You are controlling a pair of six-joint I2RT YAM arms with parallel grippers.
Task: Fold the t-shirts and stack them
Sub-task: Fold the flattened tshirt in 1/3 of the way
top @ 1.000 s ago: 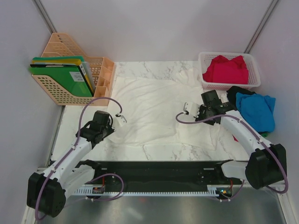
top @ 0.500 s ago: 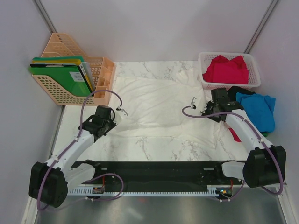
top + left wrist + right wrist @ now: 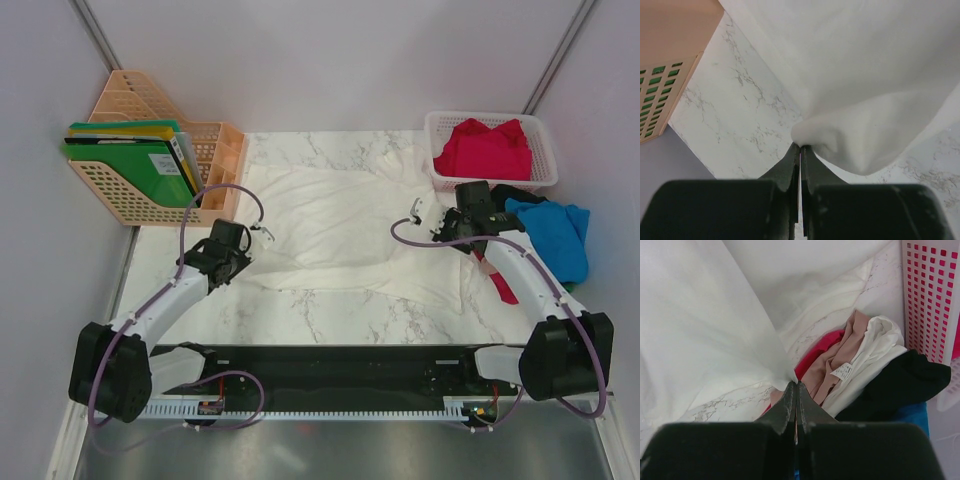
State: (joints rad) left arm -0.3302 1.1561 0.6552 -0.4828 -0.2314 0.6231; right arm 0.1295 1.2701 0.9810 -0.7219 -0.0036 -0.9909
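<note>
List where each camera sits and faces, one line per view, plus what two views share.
Top: fixed above and behind the arms, looking down over the table and white t-shirt; both arms show, bases nearest.
Left wrist: on the left arm, looking along its shut left claw, which pinches the t-shirt's edge; peach rack at left.
Right wrist: on the right arm, looking along the shut right claw, which pinches the t-shirt; basket at right.
Shared: top and left wrist both show the rack and the t-shirt.
</note>
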